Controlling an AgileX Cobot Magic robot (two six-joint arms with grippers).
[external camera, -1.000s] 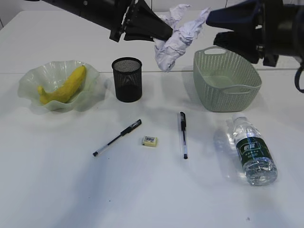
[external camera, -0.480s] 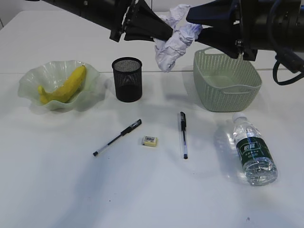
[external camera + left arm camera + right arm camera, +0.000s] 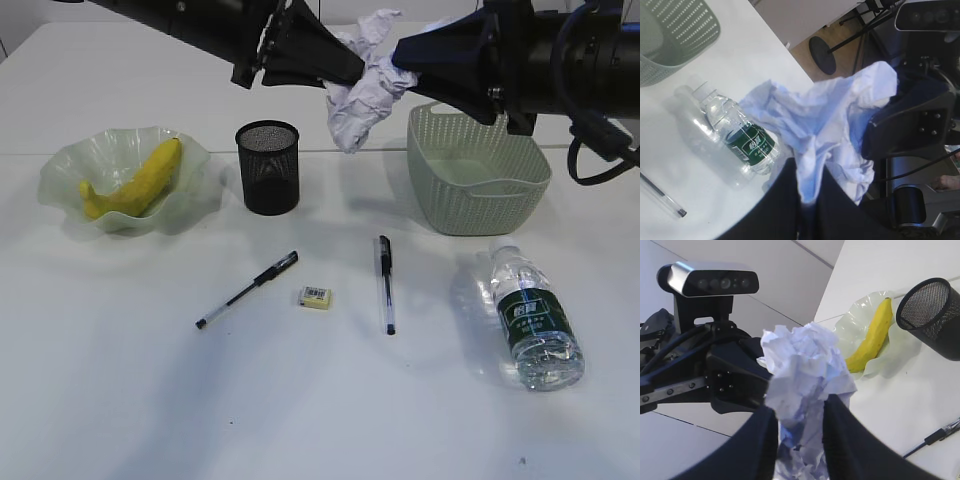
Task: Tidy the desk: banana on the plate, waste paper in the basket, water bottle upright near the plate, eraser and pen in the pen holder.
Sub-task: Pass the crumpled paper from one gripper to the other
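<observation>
On bottle [image 3: 532, 318], green label [image 3: 527, 314], apparently unreadable

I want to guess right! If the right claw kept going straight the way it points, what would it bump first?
The crumpled paper: the right claw already has its fingers around it. Just past it waits the left claw, pinching the same paper.

Items counted on and above the desk: one banana [image 3: 135, 183], one ruffled plate [image 3: 62, 165], one black mesh pen holder [image 3: 268, 168], one green basket [image 3: 478, 183], one crumpled waste paper [image 3: 362, 92], two pens [image 3: 247, 289] [image 3: 385, 283], one eraser [image 3: 315, 297], one water bottle [image 3: 533, 318], two grippers [image 3: 338, 68] [image 3: 405, 62].
</observation>
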